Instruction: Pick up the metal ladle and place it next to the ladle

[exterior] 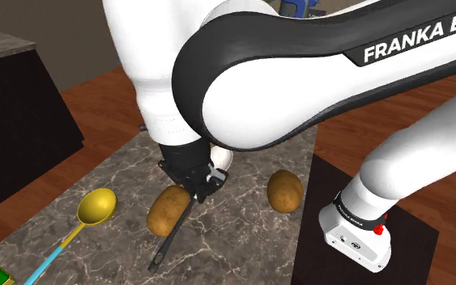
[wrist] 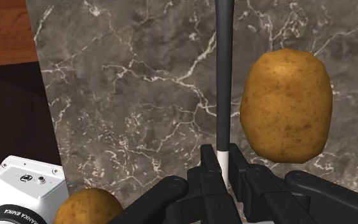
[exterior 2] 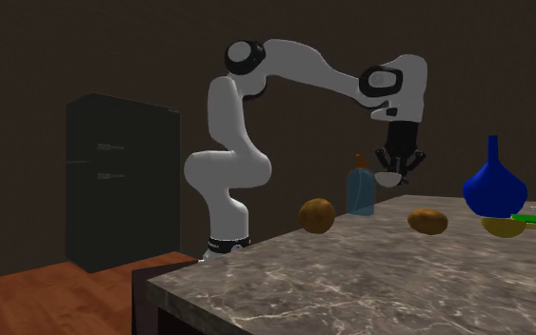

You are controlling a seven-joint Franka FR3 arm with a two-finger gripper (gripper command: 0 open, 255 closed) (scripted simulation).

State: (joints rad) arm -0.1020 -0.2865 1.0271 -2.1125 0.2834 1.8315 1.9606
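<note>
On the counter [exterior: 234, 243], the first potato [exterior: 168, 209] lies just beside the handle of the held ladle [exterior: 173, 234], which is clasped in the gripper [exterior: 198, 190]. The second potato [exterior: 285, 190] lies to the shoulder view's right of it, near the stand [exterior: 412, 251]. The second ladle [exterior: 96, 206] lies to the shoulder view's left of the first potato.

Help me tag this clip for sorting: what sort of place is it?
Probably a home kitchen: a marble-look counter with potatoes and a yellow ladle, a dark-handled ladle in the tool, a dark fridge beyond.
</note>
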